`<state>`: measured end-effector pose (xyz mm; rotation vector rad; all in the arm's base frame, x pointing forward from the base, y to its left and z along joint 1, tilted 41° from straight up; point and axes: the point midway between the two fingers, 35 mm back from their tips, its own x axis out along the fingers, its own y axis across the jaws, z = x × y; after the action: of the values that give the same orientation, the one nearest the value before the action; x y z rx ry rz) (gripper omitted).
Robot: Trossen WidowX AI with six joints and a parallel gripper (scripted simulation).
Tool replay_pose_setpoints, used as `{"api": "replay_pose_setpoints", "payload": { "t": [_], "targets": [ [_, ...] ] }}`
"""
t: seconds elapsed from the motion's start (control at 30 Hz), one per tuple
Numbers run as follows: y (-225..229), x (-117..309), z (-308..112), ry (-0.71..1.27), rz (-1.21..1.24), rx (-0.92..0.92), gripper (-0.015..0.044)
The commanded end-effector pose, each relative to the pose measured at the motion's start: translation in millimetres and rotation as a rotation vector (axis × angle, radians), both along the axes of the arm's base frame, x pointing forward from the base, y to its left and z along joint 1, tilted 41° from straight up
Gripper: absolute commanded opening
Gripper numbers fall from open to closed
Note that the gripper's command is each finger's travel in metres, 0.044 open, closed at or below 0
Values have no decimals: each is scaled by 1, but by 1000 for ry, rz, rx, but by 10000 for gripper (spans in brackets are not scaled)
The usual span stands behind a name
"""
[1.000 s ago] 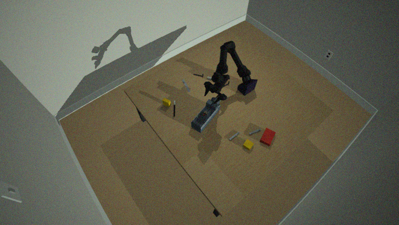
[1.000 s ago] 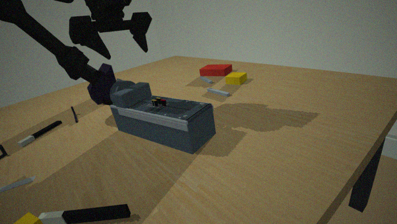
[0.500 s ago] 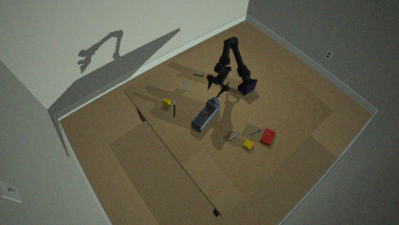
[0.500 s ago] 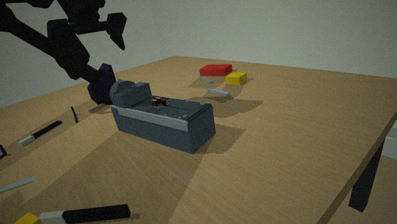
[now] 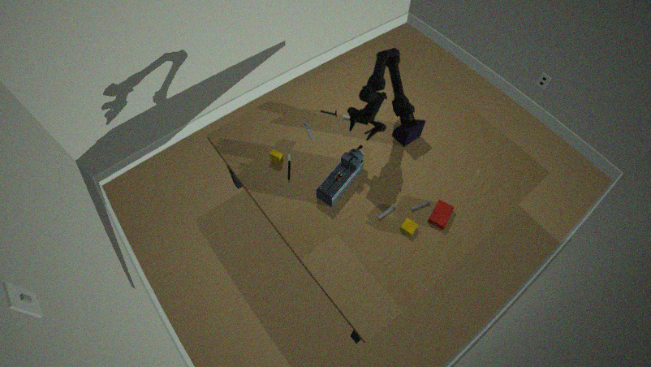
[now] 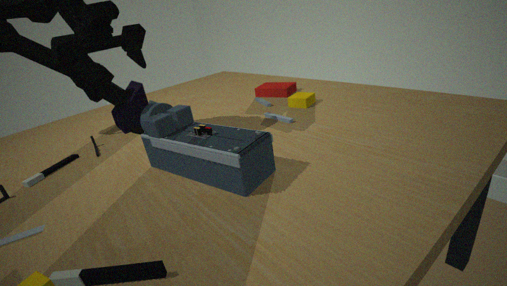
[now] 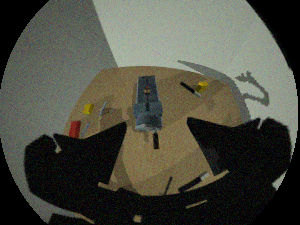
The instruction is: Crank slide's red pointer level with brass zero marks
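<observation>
The blue-grey machine [image 5: 328, 193] [image 6: 198, 161] [image 7: 147, 81] stands on the table. Its red pointer [image 6: 208, 128] [image 7: 147, 88] shows on top by the small brass marks [image 6: 196, 128]. The pointer looks a little farther from the crank end than the marks; the exact offset is too small to read. The black crank handle [image 5: 359, 147] [image 7: 156, 141] sticks out at the end nearest the arm; the housing hides it in the exterior view. My gripper [image 5: 359, 135] [image 7: 157, 122] is open and empty, above and apart from the handle, which appears between the fingers in the wrist view.
A red block [image 5: 441, 213] [image 6: 275, 90], a yellow block [image 5: 409, 226] [image 6: 301, 100] and grey bars [image 5: 386, 212] lie to one side. Another yellow block [image 5: 276, 157] [image 7: 202, 86] and a black-and-white stick [image 5: 289, 169] [image 6: 122, 273] lie on the other side.
</observation>
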<state>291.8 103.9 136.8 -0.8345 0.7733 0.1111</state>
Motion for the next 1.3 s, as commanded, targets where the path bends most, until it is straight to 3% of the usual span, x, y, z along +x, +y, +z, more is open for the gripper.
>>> {"api": "replay_pose_setpoints", "payload": {
  "t": [0.0,0.6,1.27],
  "targets": [
    [-8,-1,-8,2,6,5,440],
    [-60,7,-68,-2,6,1,440],
    [-76,12,-89,-1,6,0,440]
  ]
}}
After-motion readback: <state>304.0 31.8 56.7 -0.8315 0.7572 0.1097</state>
